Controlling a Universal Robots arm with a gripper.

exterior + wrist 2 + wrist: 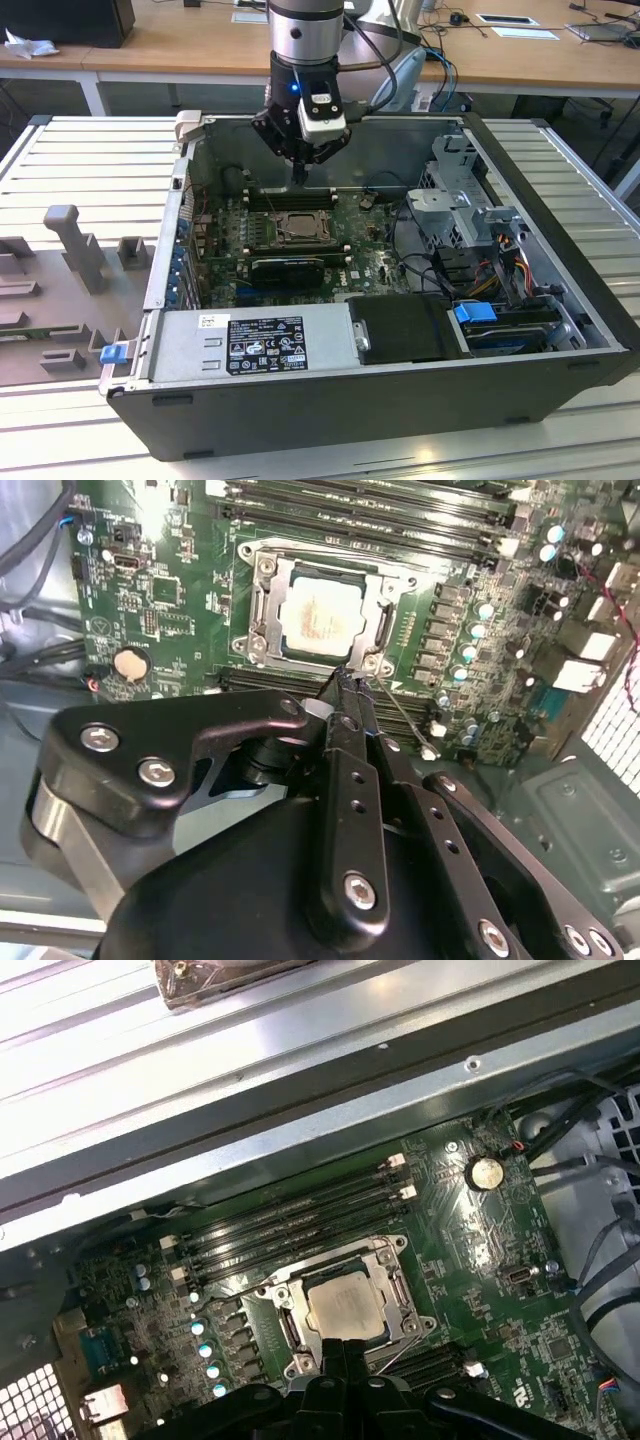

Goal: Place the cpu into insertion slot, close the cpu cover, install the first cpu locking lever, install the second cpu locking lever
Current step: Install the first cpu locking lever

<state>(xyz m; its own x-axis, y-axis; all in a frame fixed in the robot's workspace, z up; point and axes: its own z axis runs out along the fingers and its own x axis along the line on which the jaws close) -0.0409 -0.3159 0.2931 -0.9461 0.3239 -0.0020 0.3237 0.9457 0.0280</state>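
The cpu (322,615) (345,1306), pale and square, lies in the insertion slot (297,228) on the green motherboard. The cpu cover (372,580) (398,1295), a grey metal frame, lies flat around it. My gripper (300,178) (345,675) (345,1346) hangs several centimetres above the socket, roughly over its middle. Its fingers are pressed together with nothing visibly between them. In the second wrist view a thin wire locking lever (405,720) runs from the socket corner beside the fingertips out over the memory slots.
The open computer case (560,330) lies on a slatted metal table. Long black memory slots (290,1225) flank the socket. A power supply (250,345), drive bays (470,215) and cables (500,260) fill the case. A grey fixture (75,245) stands at the exterior view's left.
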